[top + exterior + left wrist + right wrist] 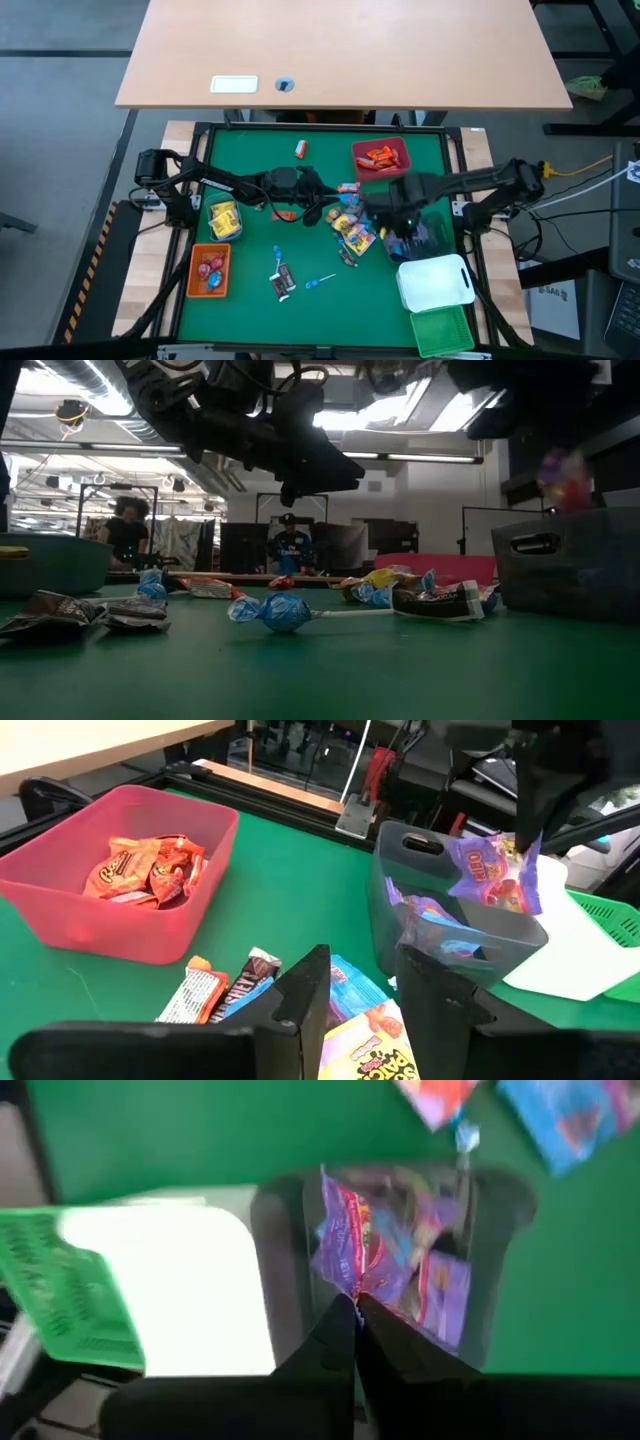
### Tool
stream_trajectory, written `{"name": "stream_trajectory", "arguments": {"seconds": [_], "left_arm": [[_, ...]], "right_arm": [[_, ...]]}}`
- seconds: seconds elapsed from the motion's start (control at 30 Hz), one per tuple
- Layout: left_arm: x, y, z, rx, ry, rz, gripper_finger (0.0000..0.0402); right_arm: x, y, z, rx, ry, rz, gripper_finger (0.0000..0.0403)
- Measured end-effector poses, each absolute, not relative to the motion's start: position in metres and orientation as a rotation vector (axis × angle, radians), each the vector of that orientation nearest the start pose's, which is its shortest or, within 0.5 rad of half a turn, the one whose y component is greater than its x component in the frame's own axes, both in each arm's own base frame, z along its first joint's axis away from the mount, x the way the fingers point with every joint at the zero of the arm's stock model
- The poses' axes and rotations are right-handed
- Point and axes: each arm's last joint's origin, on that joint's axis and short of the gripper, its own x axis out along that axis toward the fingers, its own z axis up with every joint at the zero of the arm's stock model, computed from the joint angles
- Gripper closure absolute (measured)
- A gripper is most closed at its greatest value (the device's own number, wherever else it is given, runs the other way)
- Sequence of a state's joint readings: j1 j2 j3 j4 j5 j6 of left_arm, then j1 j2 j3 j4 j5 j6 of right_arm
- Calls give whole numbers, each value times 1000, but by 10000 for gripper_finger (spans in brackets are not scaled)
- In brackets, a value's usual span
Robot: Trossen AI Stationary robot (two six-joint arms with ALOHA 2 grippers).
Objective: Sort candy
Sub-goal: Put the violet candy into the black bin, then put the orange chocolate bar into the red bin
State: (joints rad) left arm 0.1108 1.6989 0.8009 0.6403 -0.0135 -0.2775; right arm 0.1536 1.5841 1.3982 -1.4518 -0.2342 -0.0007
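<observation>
Loose candy (352, 225) lies in a pile at the middle of the green mat. My left gripper (370, 995) hovers open just left of the pile, nearly level, with nothing between its fingers; a yellow pack (368, 1055) and brown bars (240, 988) lie under it. My right gripper (355, 1312) points down over a clear bin (440, 915) that holds purple packs. It is shut on a purple candy pack (495, 870). My right gripper pinches the purple pack's top edge (349, 1283) between its two fingertips, coming from above and pointing down. The pack hangs below the fingers, over the open clear bin, with its lower end near the rim (530, 935).
A red bin (381, 157) of orange packs stands at the far side. A clear bin of yellow candy (224, 220) and an orange bin (208, 272) stand on the left. A white bin (435, 283) and a green bin (443, 330) stand near right. More candy (283, 280) lies near.
</observation>
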Motion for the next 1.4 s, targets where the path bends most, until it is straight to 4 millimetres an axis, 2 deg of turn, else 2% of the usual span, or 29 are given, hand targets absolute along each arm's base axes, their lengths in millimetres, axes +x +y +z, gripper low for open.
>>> {"name": "stream_trajectory", "arguments": {"seconds": [0.1,0.27,0.47,0.57,0.7,0.87,1.0,1.23,1.4], "left_arm": [[345,39,186,-288,239,159,294],[345,39,186,-286,238,166,294],[344,44,187,-265,218,318,294],[343,48,187,-227,212,393,294],[341,57,187,-156,217,474,294],[337,75,186,-157,218,540,294],[331,95,182,-161,258,605,278],[311,136,171,-171,378,795,209],[294,160,163,-288,421,940,187]], "right_arm": [[258,57,276,9,1704,220,402],[252,65,267,42,1761,139,402],[251,64,263,83,1770,70,399],[251,64,263,83,1770,69,374],[251,64,263,83,1769,69,315],[251,64,263,83,1768,70,249],[251,64,263,83,1768,70,216],[251,64,263,57,1762,48,187],[252,63,263,46,1760,39,186]]}}
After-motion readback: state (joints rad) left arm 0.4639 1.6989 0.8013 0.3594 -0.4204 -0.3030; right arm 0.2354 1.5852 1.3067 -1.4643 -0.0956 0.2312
